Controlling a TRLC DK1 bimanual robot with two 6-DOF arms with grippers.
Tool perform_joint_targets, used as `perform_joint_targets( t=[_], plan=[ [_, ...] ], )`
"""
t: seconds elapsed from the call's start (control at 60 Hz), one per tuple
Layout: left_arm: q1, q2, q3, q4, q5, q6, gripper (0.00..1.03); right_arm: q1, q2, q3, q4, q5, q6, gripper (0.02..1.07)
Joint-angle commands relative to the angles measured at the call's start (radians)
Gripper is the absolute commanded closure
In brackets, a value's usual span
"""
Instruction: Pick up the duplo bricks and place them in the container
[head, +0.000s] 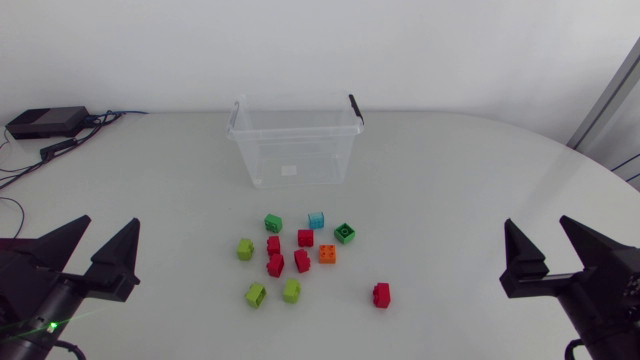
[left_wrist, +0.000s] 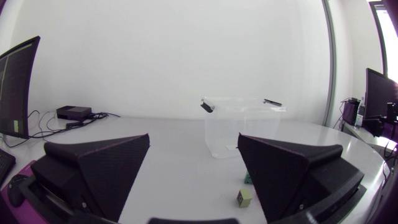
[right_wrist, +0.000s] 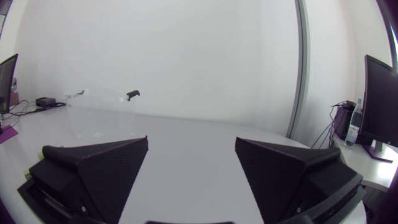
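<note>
Duplo bricks (head: 302, 261) lie in a loose bunch on the white table (head: 480, 180), near its middle and between the two arms. All of them are on the table top, outside the container. I count twelve: five red, three lime, two darker green, one light blue and one orange. The light blue brick (head: 316, 220) and a green brick (head: 273, 223) are on the side of the bunch nearest the container. The orange brick (head: 327, 254) sits close to some red ones. One lone red brick (head: 381, 295) lies a bit apart from the rest, on the right arm's side.

The container (head: 300, 165) is a see-through plastic box with its top open. It stands upright at the far side of the table, behind the bricks and apart from them. A black clip (head: 356, 108) sits on its rim.

The left claw (head: 110, 224) is raised over the near left side of the table, well apart from the bricks. Its two fingers are spread wide. In its own camera the left claw (left_wrist: 193, 138) points toward the container (left_wrist: 242, 127), and a lime brick (left_wrist: 244, 198) lies on the table ahead of it, close by one finger.

The right claw (head: 537, 224) is at the near right side, and its fingers are spread wide too. From its own camera the right claw (right_wrist: 191, 142) looks across bare table, with the container (right_wrist: 102, 118) far ahead and off to one side.

A small black box (head: 45, 122) with cables (head: 95, 125) sits at the far left corner of the table.
</note>
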Motion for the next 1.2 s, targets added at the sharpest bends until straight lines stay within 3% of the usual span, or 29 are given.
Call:
perform_joint_targets(
  t=[0.0, 0.383, 0.533, 0.667, 0.717, 0.833, 0.933, 1.083, 1.183],
  plan=[
    [-0.007, -0.009, -0.023, 0.001, -0.008, 0.009, 0.04, 0.006, -0.005, -0.017, -0.007, -0.004, 0.006, 0.06],
    [-0.029, -0.009, -0.022, 0.001, -0.008, 0.014, 0.04, 0.014, -0.008, -0.019, -0.002, -0.004, 0.003, 0.06],
    [-0.03, -0.01, 0.009, -0.015, -0.008, 0.077, 0.04, 0.031, 0.002, 0.036, 0.042, 0.002, 0.001, 0.07],
    [-0.016, -0.001, 0.034, -0.01, -0.008, 0.084, 0.04, 0.038, 0.259, 0.142, 0.15, 0.004, 0.003, 0.07],
    [-0.016, 0.031, 0.063, -0.009, -0.008, 0.086, 0.04, 0.041, 0.501, 0.253, 0.168, -0.002, 0.004, 0.07],
    [-0.023, 0.22, 0.182, -0.007, -0.007, 0.084, 0.04, 0.034, 0.783, 0.377, 0.164, -0.028, 0.006, 0.07],
    [-0.021, 0.432, 0.317, -0.009, 0.012, 0.083, 0.05, 0.066, 0.892, 0.424, 0.147, -0.053, 0.023, 0.07],
    [-0.004, 0.771, 0.569, -0.114, 0.114, 0.08, 0.07, 0.069, 1.018, 0.481, 0.03, -0.197, 0.053, 0.07],
    [-0.007, 0.987, 0.719, -0.174, 0.124, 0.107, 0.07, 0.063, 1.098, 0.515, -0.079, -0.238, 0.03, 0.07]
  ],
)
